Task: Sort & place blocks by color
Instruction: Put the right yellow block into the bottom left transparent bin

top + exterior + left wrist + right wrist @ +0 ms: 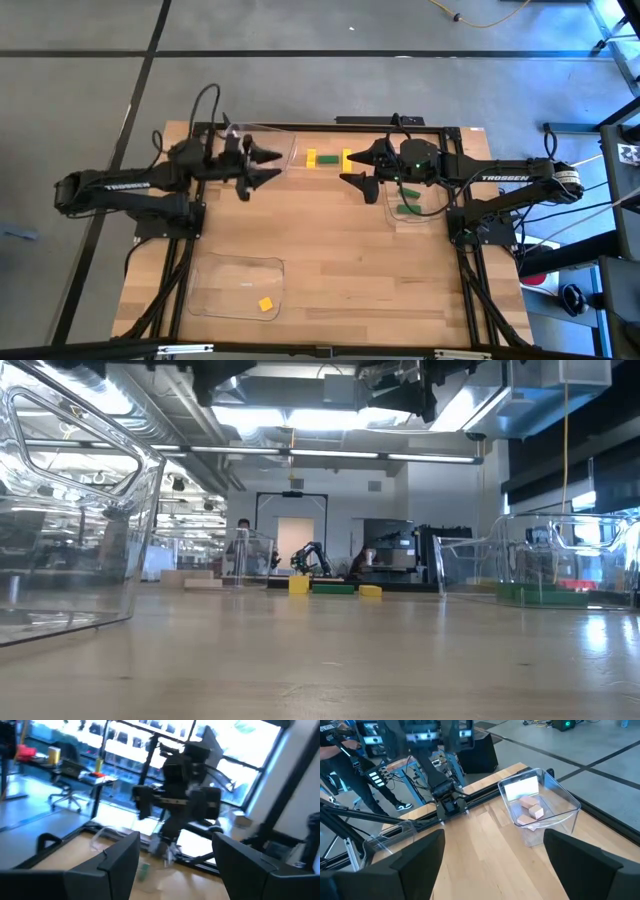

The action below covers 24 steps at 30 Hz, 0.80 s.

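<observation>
Two yellow blocks [311,157] [346,158] and a green block [328,159] between them lie in a row on the table's far middle; in the low view they are yellow [298,584], green [333,588], yellow [370,591]. My left gripper [272,165] hangs open above the table, left of this row and pointing at it. My right gripper [346,168] hangs open at the row's right end, facing the left one. Tan blocks [530,807] lie in a clear tray [570,805] at the far left. A lone yellow block [265,304] lies in the near-left tray [235,275].
A third clear tray [418,214] at the right holds green blocks [408,209], partly under my right arm. The middle and near right of the wooden table [380,290] are bare. Black frame rails [480,300] run along the table's sides and far edge.
</observation>
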Motion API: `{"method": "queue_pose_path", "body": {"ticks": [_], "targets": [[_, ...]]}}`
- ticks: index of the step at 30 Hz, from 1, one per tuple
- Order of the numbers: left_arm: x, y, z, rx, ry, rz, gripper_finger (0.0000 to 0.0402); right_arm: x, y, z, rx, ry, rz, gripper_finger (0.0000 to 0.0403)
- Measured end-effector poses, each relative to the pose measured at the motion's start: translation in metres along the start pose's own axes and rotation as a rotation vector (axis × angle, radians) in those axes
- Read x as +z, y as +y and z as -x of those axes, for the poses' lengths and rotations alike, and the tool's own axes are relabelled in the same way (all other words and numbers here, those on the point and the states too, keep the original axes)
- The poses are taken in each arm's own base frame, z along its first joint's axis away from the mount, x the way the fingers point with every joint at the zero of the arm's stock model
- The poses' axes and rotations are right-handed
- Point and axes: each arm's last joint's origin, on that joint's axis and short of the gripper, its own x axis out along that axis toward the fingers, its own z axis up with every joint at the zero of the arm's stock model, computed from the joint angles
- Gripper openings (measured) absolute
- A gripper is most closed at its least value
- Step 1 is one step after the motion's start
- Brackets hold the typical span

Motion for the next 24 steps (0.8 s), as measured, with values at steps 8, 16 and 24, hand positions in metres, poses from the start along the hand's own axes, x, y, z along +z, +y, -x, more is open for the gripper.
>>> {"method": "queue_pose_path", "body": {"ticks": [8,16,24], "targets": [[-0.010,-0.006,0.015,-0.026,-0.024,-0.054,0.0235,0.000,0.000,0.000,0.001,-0.002,0.000,0.0340],[-0.010,-0.006,0.015,-0.026,-0.025,-0.150,0.0234,0.000,0.000,0.000,0.002,-0.004,0.000,0.0340],[-0.010,-0.006,0.015,-0.024,-0.026,-0.235,0.0234,0.000,0.000,0.000,0.003,-0.005,-0.001,0.0340]]}}
